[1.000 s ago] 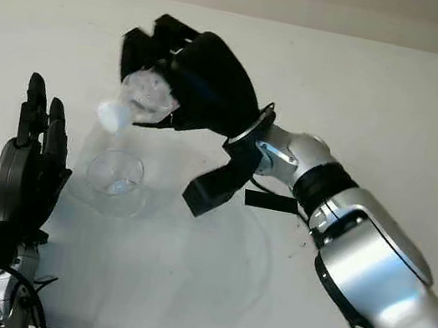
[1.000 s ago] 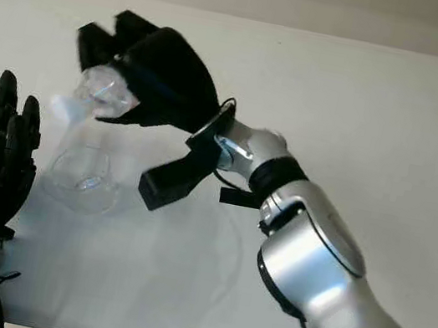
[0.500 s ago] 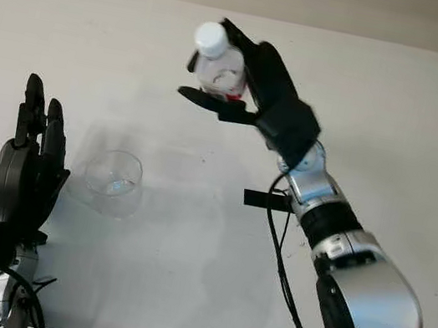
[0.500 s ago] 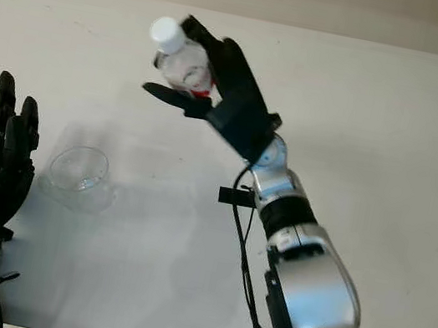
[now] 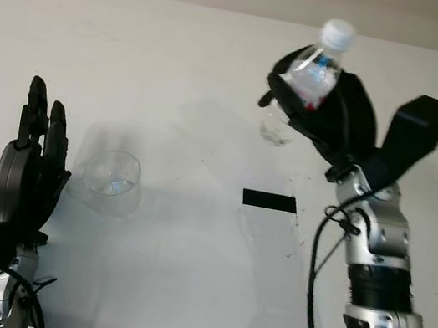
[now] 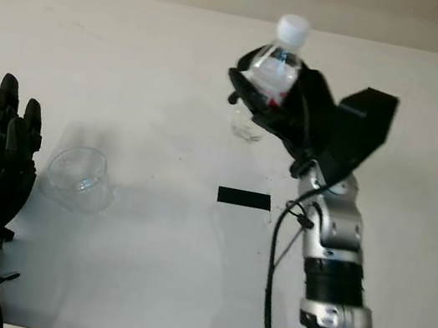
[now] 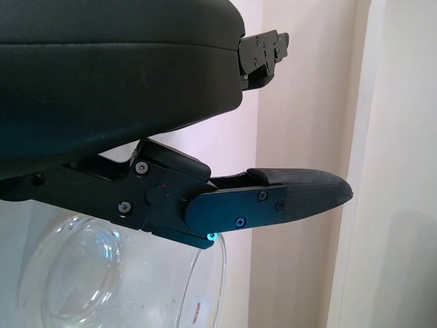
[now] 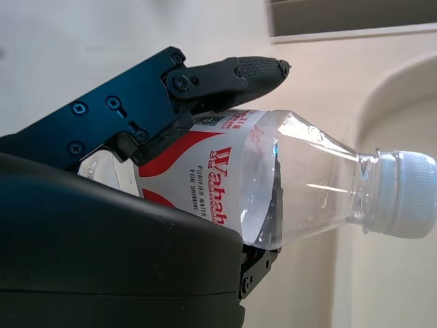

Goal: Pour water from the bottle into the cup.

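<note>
Right hand [image 5: 329,115]: gripping the bottle [image 5: 317,67], held above the bench [image 5: 182,276] a little right of its centre, roughly upright, white cap on.
Cup [image 5: 112,180]: upright on the bench at the near left, well apart from the bottle.
Left hand [image 5: 26,172]: open, just beside the cup.
Black strip [image 5: 268,201]: flat on the bench, between cup and right arm.

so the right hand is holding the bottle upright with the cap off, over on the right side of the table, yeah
Not quite: the white cap is on the bottle, as the right wrist view shows. The rest stands: the right hand holds it upright at the table's right side.
</note>
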Controlling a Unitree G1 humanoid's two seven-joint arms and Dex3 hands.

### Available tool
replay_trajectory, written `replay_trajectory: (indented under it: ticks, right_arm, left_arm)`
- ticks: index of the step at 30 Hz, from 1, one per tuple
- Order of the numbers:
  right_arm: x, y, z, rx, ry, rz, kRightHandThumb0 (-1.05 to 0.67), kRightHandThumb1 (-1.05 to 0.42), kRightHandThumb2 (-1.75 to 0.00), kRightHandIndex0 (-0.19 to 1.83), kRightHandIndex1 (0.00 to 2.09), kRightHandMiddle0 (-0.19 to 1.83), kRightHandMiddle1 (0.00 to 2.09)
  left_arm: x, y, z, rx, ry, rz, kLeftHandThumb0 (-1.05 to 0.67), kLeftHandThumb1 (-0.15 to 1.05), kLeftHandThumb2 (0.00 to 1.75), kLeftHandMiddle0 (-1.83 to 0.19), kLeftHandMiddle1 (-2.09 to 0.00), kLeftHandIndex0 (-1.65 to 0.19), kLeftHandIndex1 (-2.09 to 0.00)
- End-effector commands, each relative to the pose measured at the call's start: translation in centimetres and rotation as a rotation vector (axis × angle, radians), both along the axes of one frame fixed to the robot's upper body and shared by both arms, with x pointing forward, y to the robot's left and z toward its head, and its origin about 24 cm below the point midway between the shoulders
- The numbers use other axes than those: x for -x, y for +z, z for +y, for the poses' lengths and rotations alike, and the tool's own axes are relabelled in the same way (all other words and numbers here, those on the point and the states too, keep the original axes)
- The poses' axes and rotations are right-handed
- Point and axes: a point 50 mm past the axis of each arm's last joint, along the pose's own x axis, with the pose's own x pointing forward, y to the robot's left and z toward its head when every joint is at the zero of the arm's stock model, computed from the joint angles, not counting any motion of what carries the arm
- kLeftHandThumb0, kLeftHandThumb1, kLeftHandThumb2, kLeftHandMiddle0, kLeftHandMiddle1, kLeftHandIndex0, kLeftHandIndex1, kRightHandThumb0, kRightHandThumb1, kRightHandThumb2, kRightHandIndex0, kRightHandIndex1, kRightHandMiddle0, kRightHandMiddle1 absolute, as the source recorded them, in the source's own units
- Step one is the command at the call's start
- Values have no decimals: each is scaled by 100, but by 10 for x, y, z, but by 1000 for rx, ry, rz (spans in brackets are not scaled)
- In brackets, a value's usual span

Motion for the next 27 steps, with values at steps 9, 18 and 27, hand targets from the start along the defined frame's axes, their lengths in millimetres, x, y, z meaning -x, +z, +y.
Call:
replay_trajectory:
  ticks: [9,18,27]
  right_arm:
    - [23,-19,-2,96,-19,54,-41,-105,-47,111,209,85,209]
    - [30,-22,4,98,33,123,-42,-105,-50,110,209,84,209]
    - [29,-27,7,15,57,208,-44,-105,-49,118,209,91,209]
  left_arm:
    - [7,-15,-2,36,-8,57,-80,105,49,19,-1,19,0]
    - [7,-15,-1,35,-7,57,-78,105,52,19,-3,19,0]
    - [8,-15,0,33,-13,56,-78,105,52,19,-4,19,0]
